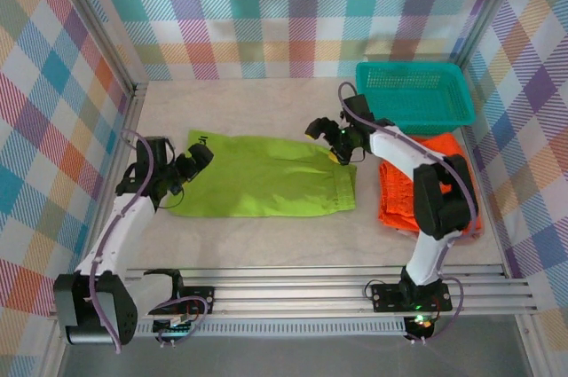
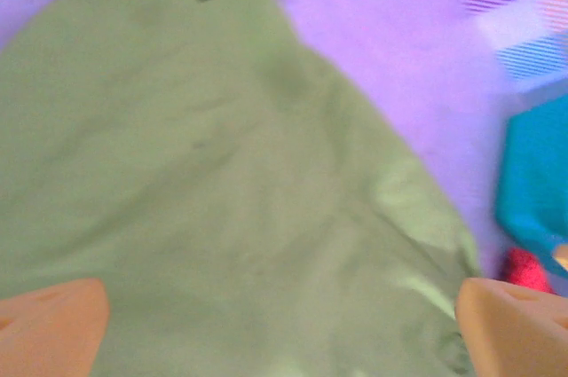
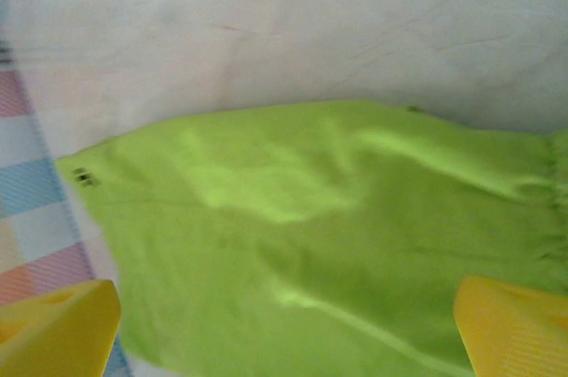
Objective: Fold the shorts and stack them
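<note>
The lime green shorts (image 1: pixel 266 177) lie spread flat mid-table, gathered waistband to the right. My left gripper (image 1: pixel 195 162) hovers open over their left edge; in the left wrist view its fingertips (image 2: pixel 49 324) stand wide apart above the green fabric (image 2: pixel 222 200). My right gripper (image 1: pixel 333 142) is open over the shorts' far right corner, near the waistband; its yellow fingertips (image 3: pixel 515 324) straddle the green cloth (image 3: pixel 337 226). The orange shorts (image 1: pixel 399 195) lie folded at the right, partly under the right arm. The pink shorts are out of view.
A teal mesh basket (image 1: pixel 413 93) stands at the back right, just beyond the orange shorts; it also shows as a teal patch (image 2: pixel 532 182) in the left wrist view. Plaid walls enclose the table. Bare cloth-covered table (image 1: pixel 248 111) lies behind the green shorts.
</note>
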